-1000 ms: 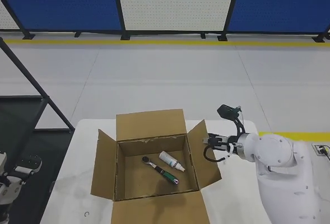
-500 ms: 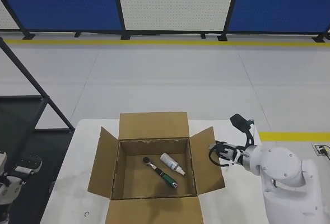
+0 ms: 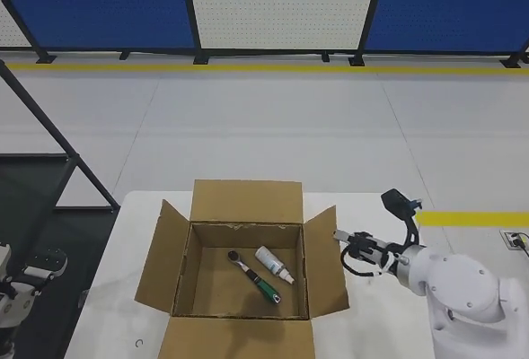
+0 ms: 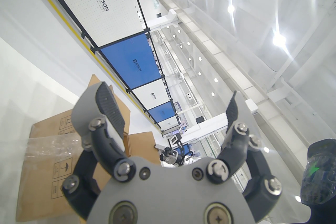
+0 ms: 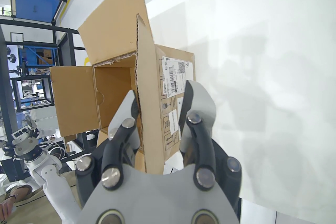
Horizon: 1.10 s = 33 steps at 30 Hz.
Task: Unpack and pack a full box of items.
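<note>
The open cardboard box [image 3: 246, 199] sits mid-table, its far flap reaching the far edge of the white table [image 3: 120, 296]. Bare strips run along the left and right edges. Inside, a ratchet wrench [image 3: 255, 272] and a white spray bottle [image 3: 271, 260] lie side by side, both slanting far-left to near-right, with the wrench head far-left. The right gripper [image 3: 347, 247] straddles the right flap, jaws spread. The left gripper [image 4: 168, 104] tilts towards the ceiling, jaws spread. Since a second ago the box has turned slightly, and the right gripper has drawn nearer the near edge.
</note>
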Motion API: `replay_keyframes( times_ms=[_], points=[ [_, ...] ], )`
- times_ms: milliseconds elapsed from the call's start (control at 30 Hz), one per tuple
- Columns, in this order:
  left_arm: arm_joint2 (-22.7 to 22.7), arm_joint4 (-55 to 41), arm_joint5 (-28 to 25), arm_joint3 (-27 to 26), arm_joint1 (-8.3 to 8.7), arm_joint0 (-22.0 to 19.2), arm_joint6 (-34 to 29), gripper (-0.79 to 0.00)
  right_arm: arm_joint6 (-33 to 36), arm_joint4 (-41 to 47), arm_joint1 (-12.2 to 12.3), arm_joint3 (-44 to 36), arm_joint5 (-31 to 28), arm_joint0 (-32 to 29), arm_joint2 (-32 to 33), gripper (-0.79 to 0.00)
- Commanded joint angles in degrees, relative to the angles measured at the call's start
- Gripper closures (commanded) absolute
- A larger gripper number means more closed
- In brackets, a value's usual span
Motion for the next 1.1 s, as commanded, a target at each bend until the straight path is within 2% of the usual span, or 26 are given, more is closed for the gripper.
replay_keyframes(
  times_ms=[0,300,467,800,1067],
  points=[
    [0.0,0.0,0.0,0.0,0.00,0.0,0.0,-0.785,-1.1,3.5,0.1,-1.5,-3.2,-0.7,0.8,-0.785],
    [0.1,0.3,0.2,0.2,0.00,0.1,0.1,-0.785,-2.0,3.8,0.2,-1.4,-3.7,-1.2,1.3,-0.785],
    [2.5,3.5,1.7,1.0,0.14,-1.0,0.0,-0.785,-2.5,8.2,0.3,1.1,-5.2,-1.6,0.0,-0.785],
    [7.5,12.0,-0.7,2.2,0.87,-1.8,-9.1,-0.785,0.7,15.4,1.1,2.9,-9.7,1.1,-3.2,-0.785],
    [11.5,15.3,-0.9,3.8,1.27,-3.7,-12.1,-0.785,-1.3,19.2,1.3,5.5,-11.4,3.2,-7.2,-0.785]
  ],
)
